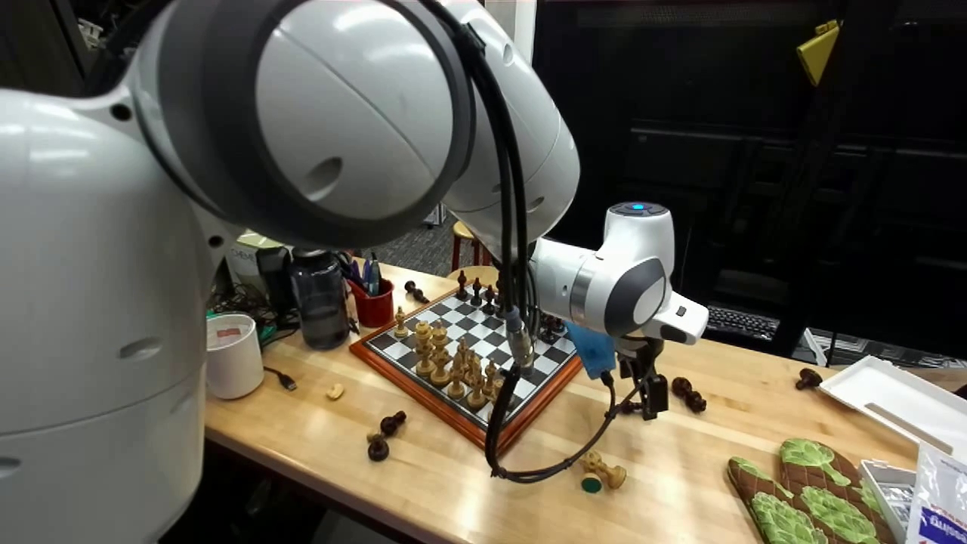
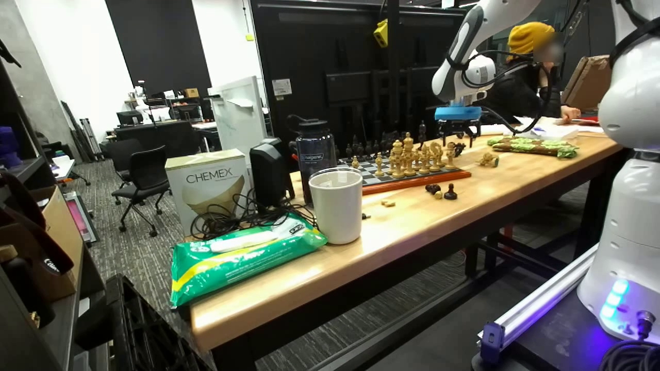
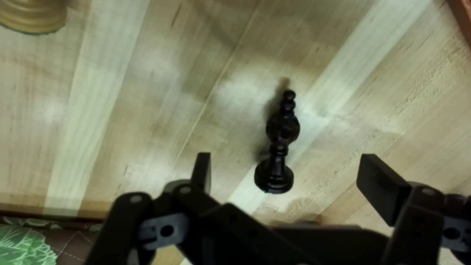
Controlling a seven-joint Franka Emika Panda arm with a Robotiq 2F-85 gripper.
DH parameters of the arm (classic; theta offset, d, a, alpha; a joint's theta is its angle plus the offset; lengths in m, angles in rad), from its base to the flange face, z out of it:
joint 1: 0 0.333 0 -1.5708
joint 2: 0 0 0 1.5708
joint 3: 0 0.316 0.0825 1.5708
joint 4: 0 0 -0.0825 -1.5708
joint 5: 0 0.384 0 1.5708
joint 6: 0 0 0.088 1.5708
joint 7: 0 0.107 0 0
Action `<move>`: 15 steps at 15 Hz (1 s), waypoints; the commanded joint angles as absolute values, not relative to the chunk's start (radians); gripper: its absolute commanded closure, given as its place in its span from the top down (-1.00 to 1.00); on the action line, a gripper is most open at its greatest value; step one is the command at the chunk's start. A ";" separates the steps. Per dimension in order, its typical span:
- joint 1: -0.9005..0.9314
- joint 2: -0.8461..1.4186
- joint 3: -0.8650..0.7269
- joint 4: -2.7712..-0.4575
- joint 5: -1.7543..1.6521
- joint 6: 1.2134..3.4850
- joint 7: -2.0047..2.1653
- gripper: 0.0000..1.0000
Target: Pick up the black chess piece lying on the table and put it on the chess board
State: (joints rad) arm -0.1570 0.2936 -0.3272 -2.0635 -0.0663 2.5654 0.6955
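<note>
A black chess piece (image 3: 278, 143) lies on the wooden table in the wrist view, its base toward the gripper. It is partly hidden by the gripper in an exterior view (image 1: 628, 407). My gripper (image 3: 287, 165) is open and empty above the table, its fingers apart on either side of the piece's base, not touching it. The gripper shows in both exterior views (image 1: 641, 393) (image 2: 457, 136), to one side of the chess board. The chess board (image 1: 419, 398) has a reddish-brown frame (image 2: 412, 183) and carries standing light and dark pieces. Its frame corner shows in the wrist view (image 3: 461, 16).
More dark pieces (image 1: 687, 394) and light pieces (image 1: 602, 472) lie around the board. A leaf-patterned oven mitt (image 1: 823, 491) and a white tray (image 1: 899, 400) lie past the gripper. A red cup (image 1: 375, 306), a bottle (image 1: 319, 298) and a white mug (image 1: 233, 359) stand beyond the board.
</note>
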 commanded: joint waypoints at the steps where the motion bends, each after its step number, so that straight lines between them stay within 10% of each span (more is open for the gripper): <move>1: -0.074 0.300 -0.393 -2.105 -0.215 2.637 0.901 1.00; 13: 0.031 0.316 -0.454 -2.141 -0.576 2.663 1.352 0.98; 14: 0.033 0.317 -0.454 -2.140 -0.598 2.661 1.370 0.48; 15: 0.032 0.317 -0.452 -2.139 -0.620 2.659 1.389 0.48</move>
